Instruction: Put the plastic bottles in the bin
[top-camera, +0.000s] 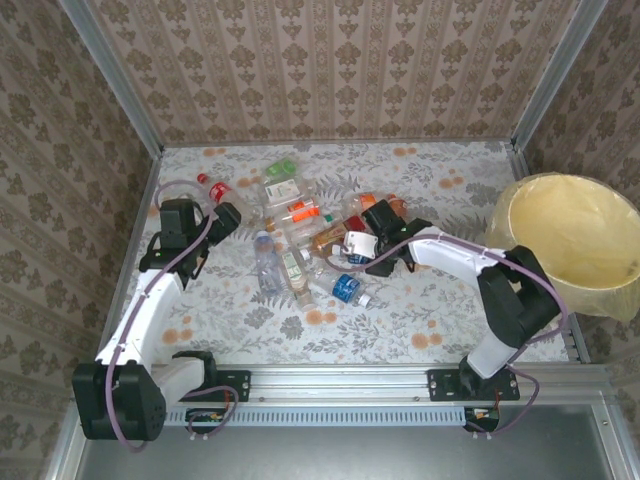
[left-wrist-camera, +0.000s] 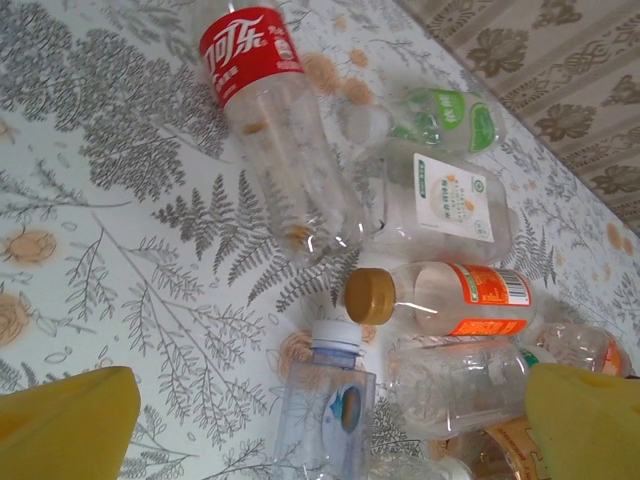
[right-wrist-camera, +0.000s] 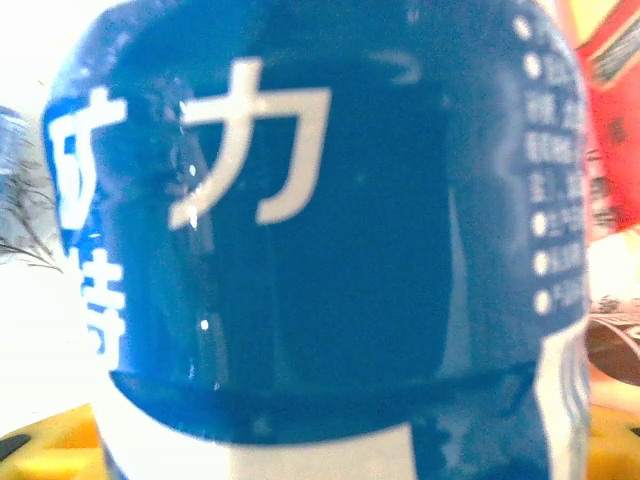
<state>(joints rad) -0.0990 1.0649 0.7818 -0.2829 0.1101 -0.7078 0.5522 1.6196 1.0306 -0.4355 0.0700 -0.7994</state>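
Floral-printed surface (top-camera: 420, 330) is carrying a heap of crinkled clear plastic bottles (top-camera: 300, 245) at its middle, their labels glossy and coloured. Round bin (top-camera: 575, 235), lined with thin pale yellow film, is standing at right, seemingly empty; nothing looks binned yet. Left fingers (left-wrist-camera: 60, 425) are standing spread wide beside the heap. Right fingers (right-wrist-camera: 45, 445) are flanking a blue-labelled bottle (right-wrist-camera: 300, 250); whether they are pinching it cannot be told.

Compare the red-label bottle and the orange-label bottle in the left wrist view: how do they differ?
Label: the red-label bottle has white characters on red; the orange-label bottle has an orange wrap with a barcode. Cap: red cap on the red-label bottle, tan cap on the orange-label bottle. Pose: the red-label bottle runs up the left wrist frame, the orange-label bottle across it. Both are clear, lying sideways on the table.
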